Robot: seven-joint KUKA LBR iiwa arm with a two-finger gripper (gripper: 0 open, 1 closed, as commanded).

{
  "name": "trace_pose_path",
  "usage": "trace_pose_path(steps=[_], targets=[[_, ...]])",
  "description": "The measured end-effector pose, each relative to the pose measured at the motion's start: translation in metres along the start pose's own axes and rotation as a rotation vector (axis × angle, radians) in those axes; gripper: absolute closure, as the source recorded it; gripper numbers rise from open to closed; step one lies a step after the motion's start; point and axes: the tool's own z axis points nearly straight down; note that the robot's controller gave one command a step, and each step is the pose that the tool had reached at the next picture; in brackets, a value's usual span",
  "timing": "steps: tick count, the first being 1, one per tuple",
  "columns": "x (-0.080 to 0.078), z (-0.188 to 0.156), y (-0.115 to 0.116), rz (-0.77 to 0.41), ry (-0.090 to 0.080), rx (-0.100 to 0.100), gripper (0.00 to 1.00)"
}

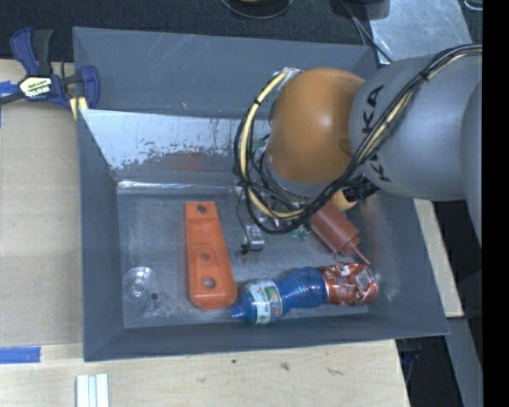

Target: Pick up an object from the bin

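Camera view from above is showing you the gripper (253, 242) hanging low over the middle of the grey metal bin (97, 227), right under the arm's rounded orange cover (314, 125) and its loop of cables. Honestly, you can't tell how the jaws are standing; the tip is getting lost in the wiring.

The flat orange plastic block with round holes (208, 257) is lying just beside the gripper at its 9 o'clock, running roughly 12 to 6, and it's the closest thing to it. At 5 o'clock a crushed blue plastic bottle (284, 295) is lying on its side, with a crumpled red wrapper (349, 282) butting against its right end. A reddish-brown bottle-shaped thing (335, 227) is sitting at 3 o'clock, partly tucked under the arm. Well apart, at 8 o'clock, you're seeing a small clear plastic cup (140, 282).
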Motion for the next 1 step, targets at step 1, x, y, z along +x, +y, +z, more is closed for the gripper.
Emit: trace_pose_path(steps=[1], targets=[[0.0, 0.0, 0.0, 0.0, 0.0, 0.0, 0.0]])
